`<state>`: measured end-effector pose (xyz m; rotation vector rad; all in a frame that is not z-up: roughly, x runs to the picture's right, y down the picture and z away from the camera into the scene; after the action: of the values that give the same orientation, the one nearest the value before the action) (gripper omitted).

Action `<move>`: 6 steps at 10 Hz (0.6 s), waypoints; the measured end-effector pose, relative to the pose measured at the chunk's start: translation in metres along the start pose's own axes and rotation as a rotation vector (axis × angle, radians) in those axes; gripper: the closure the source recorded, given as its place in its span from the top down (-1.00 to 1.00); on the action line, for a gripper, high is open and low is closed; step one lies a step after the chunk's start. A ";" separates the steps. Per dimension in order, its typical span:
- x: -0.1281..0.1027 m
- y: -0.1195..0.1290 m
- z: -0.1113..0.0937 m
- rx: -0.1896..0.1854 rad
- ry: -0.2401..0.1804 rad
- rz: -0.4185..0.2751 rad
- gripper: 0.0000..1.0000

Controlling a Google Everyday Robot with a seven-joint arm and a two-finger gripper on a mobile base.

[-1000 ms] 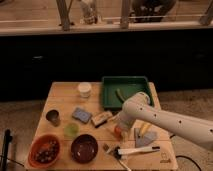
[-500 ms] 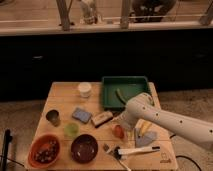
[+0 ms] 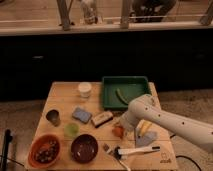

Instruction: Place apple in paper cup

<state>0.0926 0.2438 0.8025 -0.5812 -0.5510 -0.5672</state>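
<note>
The apple (image 3: 118, 131) is a small orange-red fruit on the wooden table (image 3: 62, 95), right of centre. My gripper (image 3: 121, 125) hangs at the end of the white arm (image 3: 165, 120) and sits directly at the apple, partly covering it. The paper cup (image 3: 84, 89) is a short white cup standing upright at the back of the table, left of the green tray, well away from the gripper.
A green tray (image 3: 125, 90) holds a green vegetable. A dark grey cup (image 3: 53, 117), a light-green cup (image 3: 71, 130), a blue sponge (image 3: 81, 114), a dark block (image 3: 102, 119), two bowls (image 3: 84, 148) (image 3: 44, 150), a yellow banana-like piece (image 3: 144, 128) and a white brush (image 3: 132, 150) lie around.
The arm has shifted slightly to the right and lower, bringing the gripper down onto the apple. The apple and other objects have not moved.
</note>
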 end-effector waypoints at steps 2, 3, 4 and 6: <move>-0.001 0.001 -0.002 -0.008 -0.006 -0.017 -0.99; -0.001 -0.001 -0.005 -0.007 -0.005 -0.025 -1.00; -0.002 -0.003 -0.010 -0.006 -0.004 -0.039 -1.00; -0.006 -0.008 -0.023 0.004 -0.007 -0.065 -1.00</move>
<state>0.0905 0.2252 0.7858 -0.5635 -0.5786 -0.6255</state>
